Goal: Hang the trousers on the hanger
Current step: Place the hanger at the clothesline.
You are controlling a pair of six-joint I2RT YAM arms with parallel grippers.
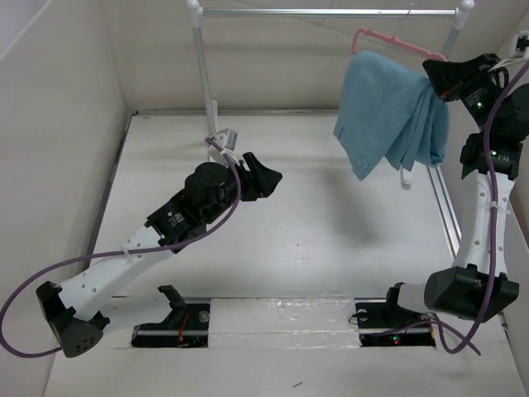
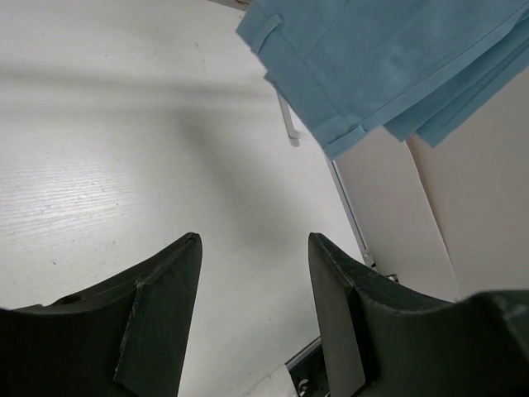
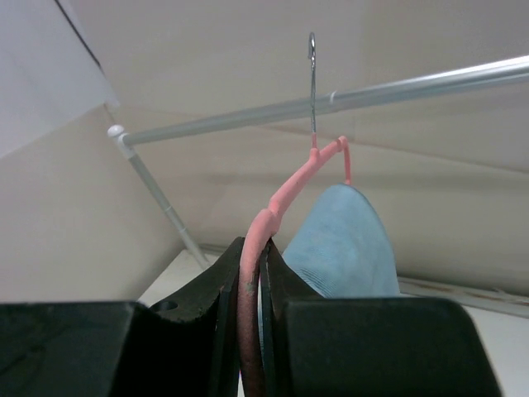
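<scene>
Sky-blue trousers (image 1: 387, 112) drape over the pink hanger (image 3: 289, 187) at upper right, its rod pinched between the fingers of the right gripper (image 1: 431, 78) (left gripper (image 1: 266, 175) gapes empty, mid-left).

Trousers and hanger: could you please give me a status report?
Left fingers open, empty. Right fingers shut on hanger. Trousers draped over it, hook at rail. Nothing in the way.

Rail (image 1: 326, 12): silver bar, horizontal, carried on white posts (image 1: 201, 74).
Table (image 1: 314, 240): white, matte, below the rail; soft shadows on it.
Back wall (image 1: 273, 66): plain cream, just behind the rail.
Side wall (image 1: 50, 124): plain cream panel, left of the rail.
Light: diffuse, even.
</scene>
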